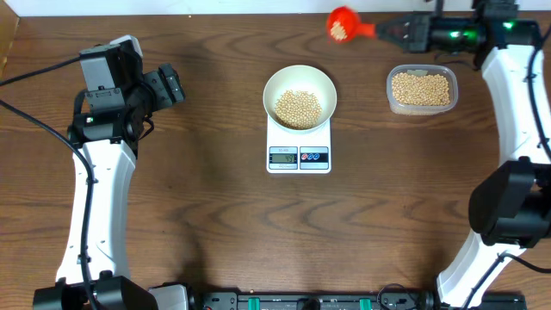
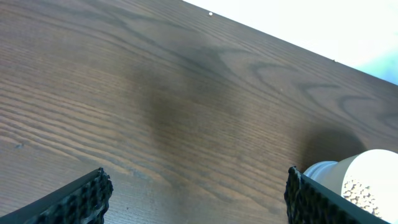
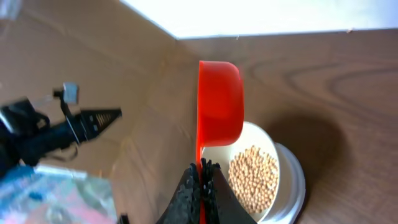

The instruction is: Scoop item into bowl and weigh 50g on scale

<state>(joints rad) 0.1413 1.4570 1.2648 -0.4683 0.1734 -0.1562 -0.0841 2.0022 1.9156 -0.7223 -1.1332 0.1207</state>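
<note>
We hold the round red plastic scoop (image 3: 219, 109) by its handle in our fully closed right end effector (image 3: 202, 173), while our left end effector (image 2: 196, 193) gapes wide, empty.

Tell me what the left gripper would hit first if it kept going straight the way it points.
Probably bare table: only wood shows between the open fingers of the left gripper. The bowl of beans sits at the right edge of the wrist view, beside that line, though depth is unclear.

Bright even light, soft shadows on table (image 2: 186, 93), wrist-view backgrounds blown out, blurry
</note>
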